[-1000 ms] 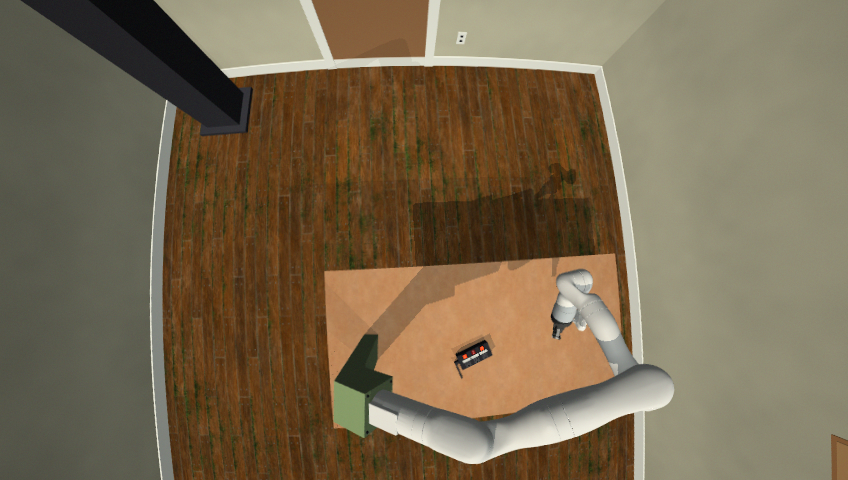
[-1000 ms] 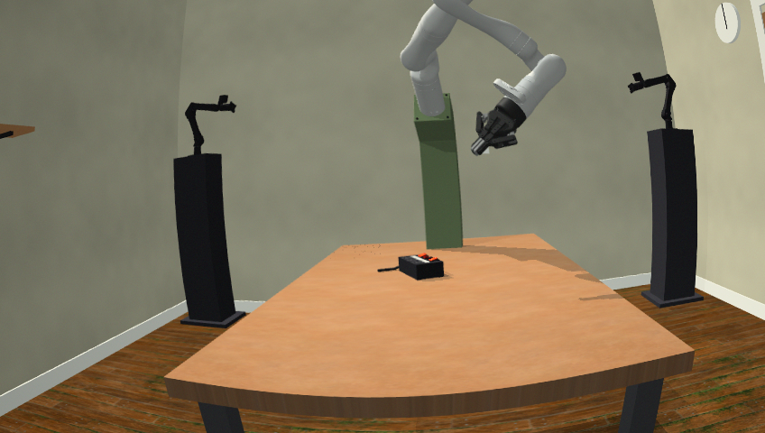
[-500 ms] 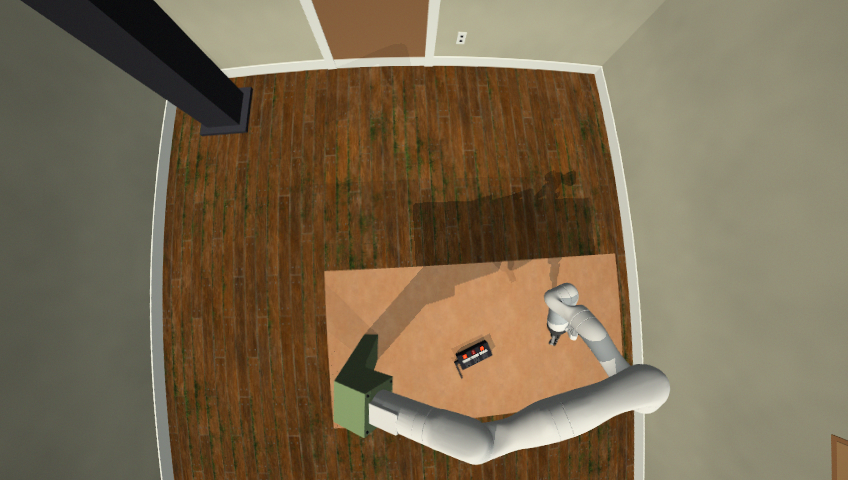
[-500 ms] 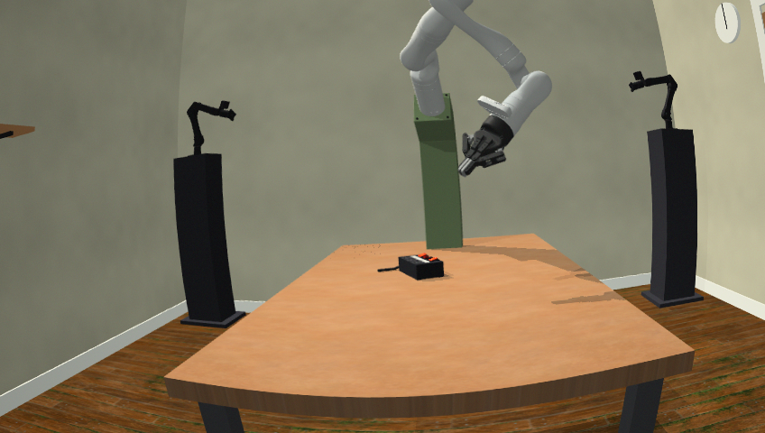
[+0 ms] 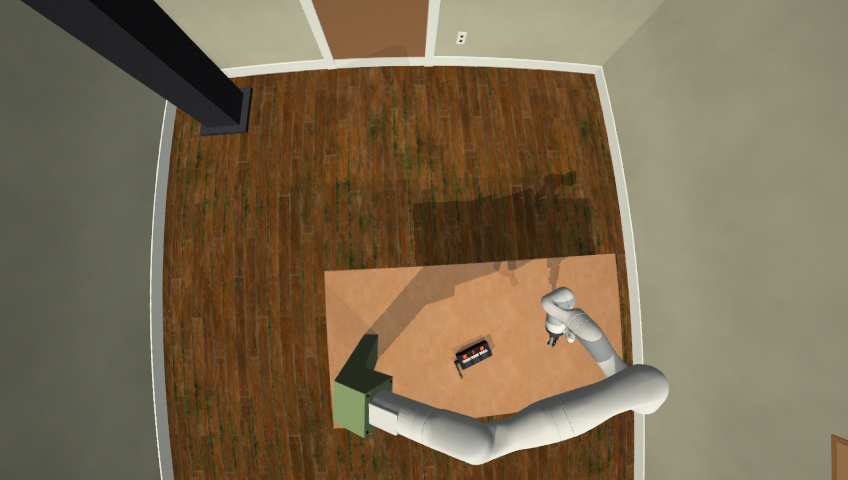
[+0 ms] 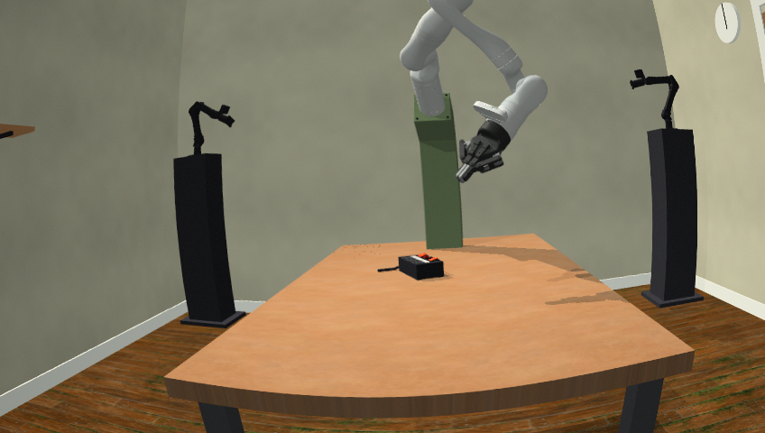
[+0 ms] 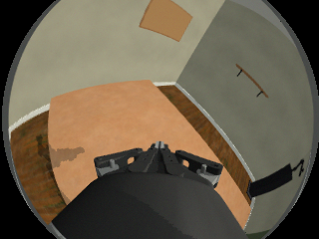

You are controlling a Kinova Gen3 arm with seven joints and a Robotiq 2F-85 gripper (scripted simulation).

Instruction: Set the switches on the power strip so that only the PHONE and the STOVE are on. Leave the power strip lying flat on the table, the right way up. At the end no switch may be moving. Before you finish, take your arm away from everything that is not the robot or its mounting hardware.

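Note:
A small black power strip [image 5: 473,355] lies flat on the wooden table, right way up, with red switches on top and a short black cord at one end. It also shows in the exterior view [image 6: 421,265]. I cannot read the switch labels or positions. My gripper [image 6: 465,172] hangs high in the air, well above the table and to the right of the strip, pointing down and left. It is seen from above in the overhead view [image 5: 553,341]. In the wrist view the fingers [image 7: 159,153] are shut together with nothing between them. The strip is out of the wrist view.
A green pedestal [image 6: 437,177] carries my arm at the table's far edge. Two black camera stands [image 6: 201,235] [image 6: 672,214] stand on the floor left and right of the table. The table [image 6: 429,327] has a straight front edge.

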